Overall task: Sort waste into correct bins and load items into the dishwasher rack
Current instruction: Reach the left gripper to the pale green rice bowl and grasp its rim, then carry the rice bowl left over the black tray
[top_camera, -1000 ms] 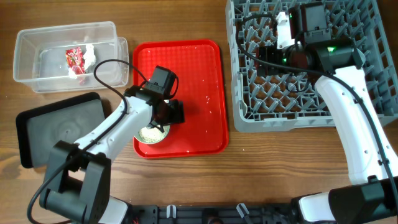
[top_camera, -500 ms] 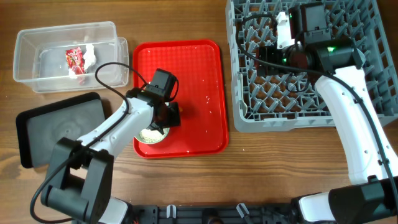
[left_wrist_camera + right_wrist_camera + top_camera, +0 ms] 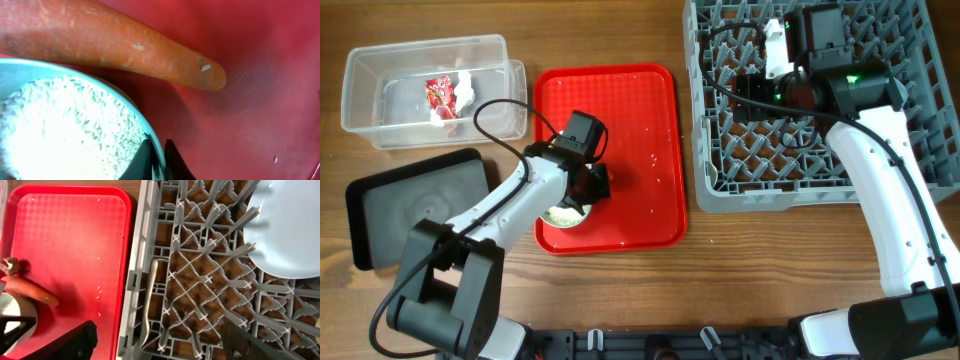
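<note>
Over the last second the left gripper [image 3: 157,161] edged slightly down on the bright red plastic serving tray [image 3: 640,120] and settled; its fingers were pinched onto the rim of the pale blue-green round bowl [image 3: 141,119] of white rice, just beside the orange carrot [image 3: 110,45]; bowl not lifted. Likely meant the grasp was set, rice to be dumped next. The right gripper [image 3: 157,330] had not moved, jaws spread and empty over the grey plastic peg rack [image 3: 930,60], near the racked pale blue round plate [image 3: 285,230].
</note>
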Motion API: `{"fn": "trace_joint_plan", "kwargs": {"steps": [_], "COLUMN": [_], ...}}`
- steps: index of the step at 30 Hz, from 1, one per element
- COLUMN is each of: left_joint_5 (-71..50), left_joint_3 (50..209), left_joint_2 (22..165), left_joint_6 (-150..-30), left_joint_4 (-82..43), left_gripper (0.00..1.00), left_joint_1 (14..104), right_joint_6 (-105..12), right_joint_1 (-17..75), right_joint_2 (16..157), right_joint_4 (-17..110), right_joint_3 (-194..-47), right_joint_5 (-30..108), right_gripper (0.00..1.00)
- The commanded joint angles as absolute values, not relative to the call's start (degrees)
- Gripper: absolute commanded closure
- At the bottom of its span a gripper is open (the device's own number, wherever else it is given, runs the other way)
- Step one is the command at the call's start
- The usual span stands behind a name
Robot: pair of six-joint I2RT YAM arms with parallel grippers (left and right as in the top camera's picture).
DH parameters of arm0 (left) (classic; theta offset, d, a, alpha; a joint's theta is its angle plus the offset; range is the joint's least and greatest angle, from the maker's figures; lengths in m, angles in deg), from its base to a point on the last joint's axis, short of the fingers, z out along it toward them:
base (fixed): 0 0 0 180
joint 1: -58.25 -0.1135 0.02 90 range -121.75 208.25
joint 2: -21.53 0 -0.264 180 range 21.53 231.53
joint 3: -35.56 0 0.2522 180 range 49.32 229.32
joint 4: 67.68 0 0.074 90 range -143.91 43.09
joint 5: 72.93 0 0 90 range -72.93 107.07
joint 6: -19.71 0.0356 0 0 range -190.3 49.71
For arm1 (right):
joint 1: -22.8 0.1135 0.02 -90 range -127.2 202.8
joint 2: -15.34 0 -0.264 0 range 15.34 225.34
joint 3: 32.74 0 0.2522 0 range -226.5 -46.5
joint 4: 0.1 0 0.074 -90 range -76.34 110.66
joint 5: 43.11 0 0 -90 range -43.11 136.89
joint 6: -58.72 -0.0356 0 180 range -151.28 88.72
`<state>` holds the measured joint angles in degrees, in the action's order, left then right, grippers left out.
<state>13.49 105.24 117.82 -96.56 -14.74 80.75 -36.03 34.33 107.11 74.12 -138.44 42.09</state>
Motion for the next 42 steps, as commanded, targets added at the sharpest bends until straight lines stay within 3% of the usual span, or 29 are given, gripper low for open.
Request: {"fn": "trace_joint_plan", "kwargs": {"steps": [1, 20, 31, 42], "left_joint_5": [13.1, 13.1, 8.8, -11.0], "left_joint_3": [105.0, 112.0, 114.2, 114.2], "left_joint_2": [118.4, 110.0, 102.4, 102.6], "left_joint_6": [-96.5, -96.5, -91.5, -85.6], "left_joint_4": [-15.1, -5.5, -2.5, -9.4], "left_gripper": [0.96, 0.96, 0.96, 0.96], "left_joint_1": [80.9, 78.9, 60.7, 35.2], "right_joint_6": [-36.8, -36.8, -36.8, -36.8], "right_joint_1": [34.3, 34.3, 34.3, 34.3], "right_joint_2": [107.8, 107.8, 107.8, 107.8], "right_joint_4": [74.2, 74.2, 74.2, 74.2], "right_joint_3": [-138.3, -138.3, -138.3, -138.3], "right_joint_5": [43.0, 43.1, 43.1, 43.0], "right_gripper": [0.18, 0.18, 0.18, 0.18]}}
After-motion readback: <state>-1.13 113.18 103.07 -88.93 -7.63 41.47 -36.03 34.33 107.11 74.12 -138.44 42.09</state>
